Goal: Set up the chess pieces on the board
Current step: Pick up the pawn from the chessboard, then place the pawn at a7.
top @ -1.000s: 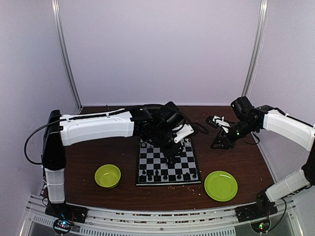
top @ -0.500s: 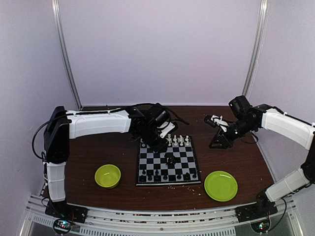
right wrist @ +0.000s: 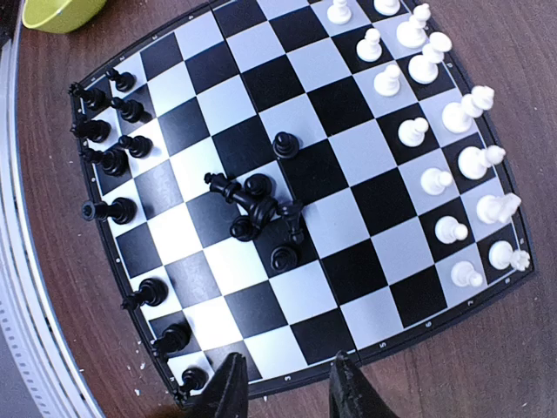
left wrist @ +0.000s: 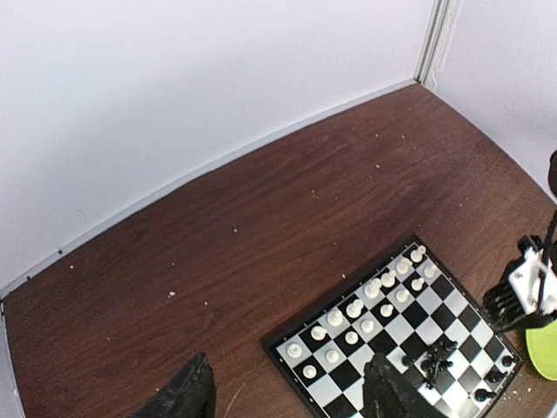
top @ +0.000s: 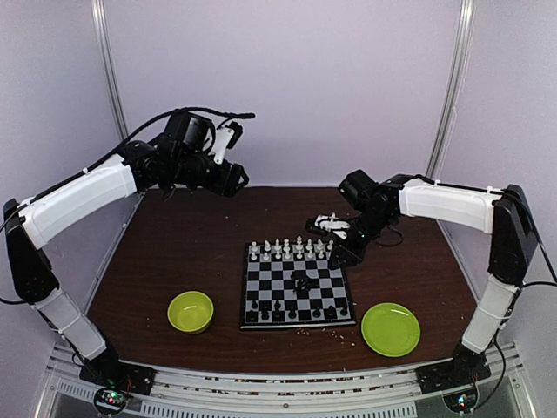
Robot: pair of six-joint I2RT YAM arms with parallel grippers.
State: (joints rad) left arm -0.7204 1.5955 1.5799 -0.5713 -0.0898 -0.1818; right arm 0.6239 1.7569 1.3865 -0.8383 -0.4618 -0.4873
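Observation:
The board (top: pixel 261 292) lies mid-table. White chess pieces (top: pixel 291 249) stand in its two far rows, and black ones (top: pixel 296 310) stand along its near edge. A small heap of toppled black pieces (top: pixel 303 280) lies near the middle. My left gripper (top: pixel 233 132) is raised high over the back left, open and empty; in its wrist view its fingers (left wrist: pixel 187 396) frame the board's (left wrist: pixel 348 374) corner from far above. My right gripper (top: pixel 338 254) hovers at the board's far right corner, with its jaws (right wrist: pixel 287 392) apart and nothing between them. The black heap (right wrist: pixel 261 209) lies ahead of it.
A green bowl (top: pixel 191 311) sits left of the board and a flat green plate (top: pixel 391 329) right of it. Pale crumbs dot the brown table (top: pixel 174 252). White walls close in the back and sides.
The left arm has lifted off the board and swung up to the back left, its jaws opening wide. The right arm has moved left to the board's far right corner.

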